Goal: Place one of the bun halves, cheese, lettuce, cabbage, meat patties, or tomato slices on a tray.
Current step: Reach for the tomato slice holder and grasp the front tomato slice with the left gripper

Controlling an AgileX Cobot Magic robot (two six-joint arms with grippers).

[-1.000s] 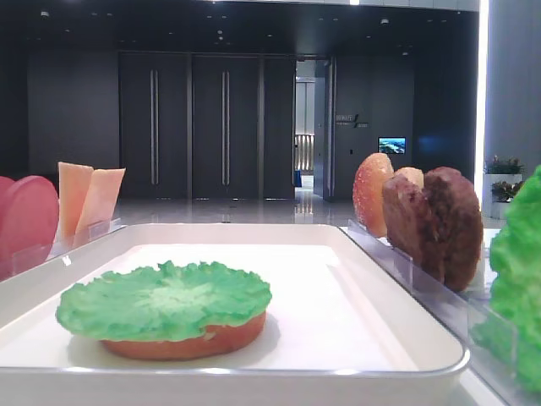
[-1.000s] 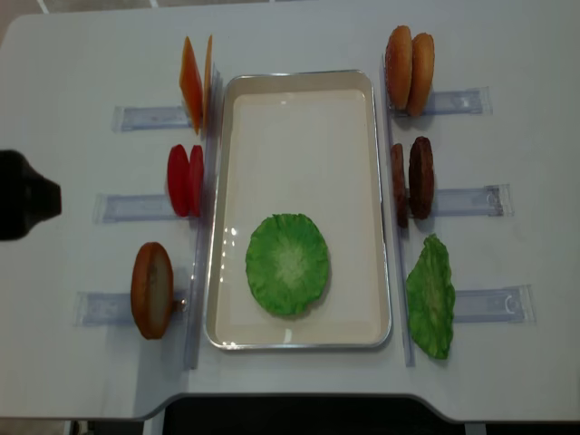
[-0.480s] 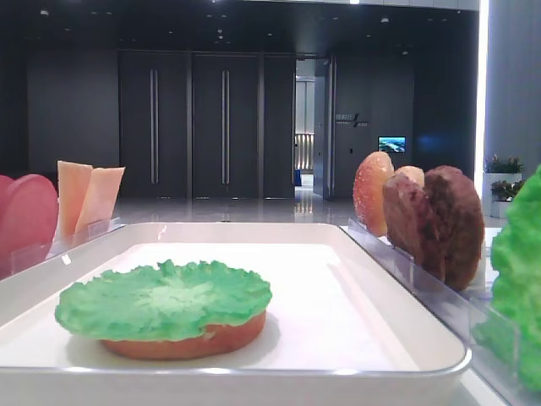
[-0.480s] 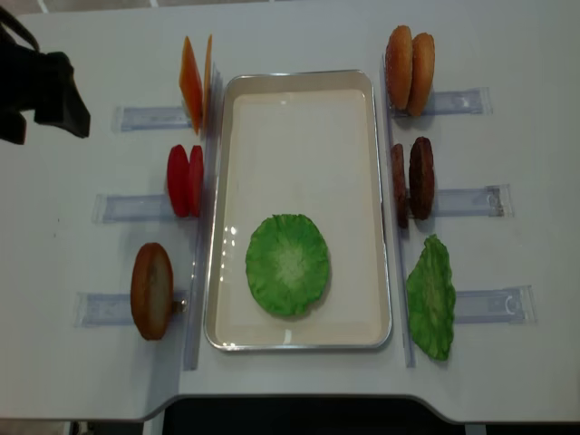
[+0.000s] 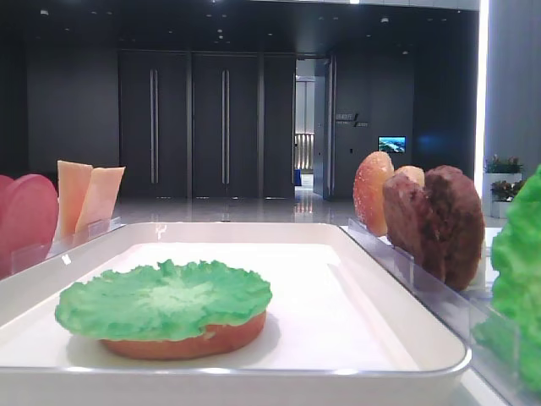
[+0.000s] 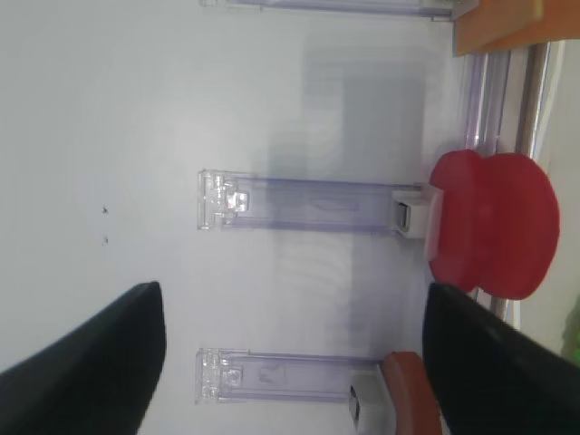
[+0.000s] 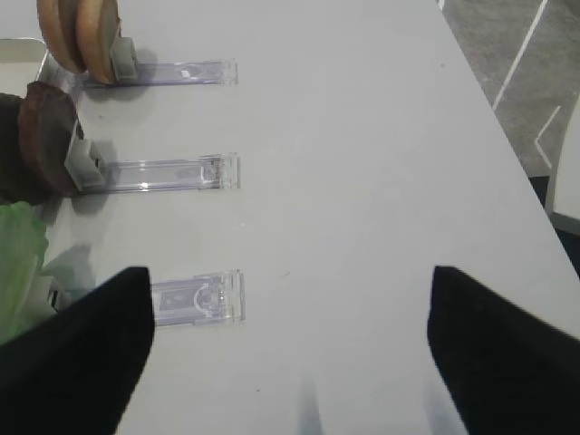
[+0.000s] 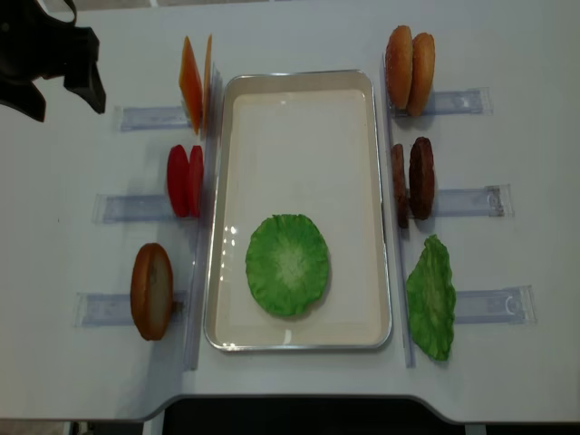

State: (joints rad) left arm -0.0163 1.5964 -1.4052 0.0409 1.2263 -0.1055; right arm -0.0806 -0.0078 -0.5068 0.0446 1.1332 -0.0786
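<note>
— Seen on the table (image 7: 362,181)?
— Three clear holders (image 7: 168,174) in a row along the left. Buns (image 7: 80,32) upright in the far one, patties (image 7: 36,140) in the middle one, lettuce (image 7: 18,263) at the near left edge.
— And the gripper (image 7: 290,362)?
— Two dark fingers (image 7: 77,362) at the near corners, set wide apart, nothing between.
</note>
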